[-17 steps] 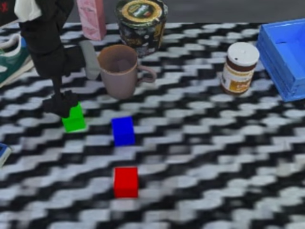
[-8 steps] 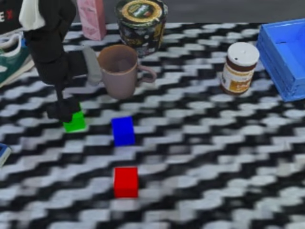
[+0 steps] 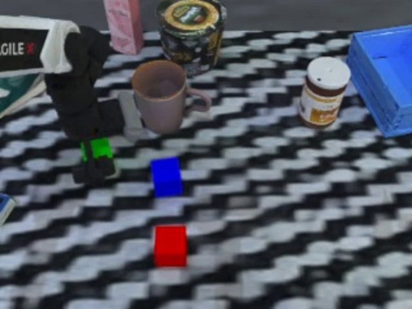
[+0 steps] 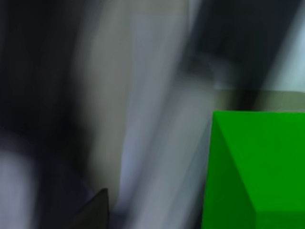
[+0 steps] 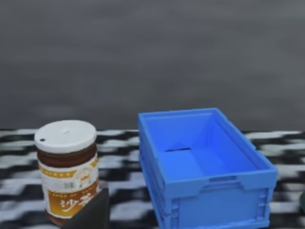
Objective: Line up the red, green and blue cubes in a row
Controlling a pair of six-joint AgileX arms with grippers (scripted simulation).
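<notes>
The green cube (image 3: 98, 148) lies at the table's left, in front of the mug. My left gripper (image 3: 94, 170) stands over its near part, open, and hides that side. In the left wrist view the green cube (image 4: 257, 167) fills one side, with a gap between it and the one dark fingertip (image 4: 97, 212) that shows. The blue cube (image 3: 167, 176) sits just right of the green one. The red cube (image 3: 170, 244) lies nearer the front, below the blue one. My right arm is parked out of the top view, and only one of its fingertips (image 5: 93, 212) shows, set far to one side.
A brown mug (image 3: 161, 95) stands close behind the green cube. A pink box (image 3: 123, 24) and a dark tub (image 3: 191, 29) stand at the back. A lidded jar (image 3: 324, 91) and a blue crate (image 3: 385, 76) are at the right, and a shoe (image 3: 16, 96) at the far left.
My left arm has swung over and its gripper has come forward and down onto the green cube, now covering the cube's near part. The blue and red cubes have not moved.
</notes>
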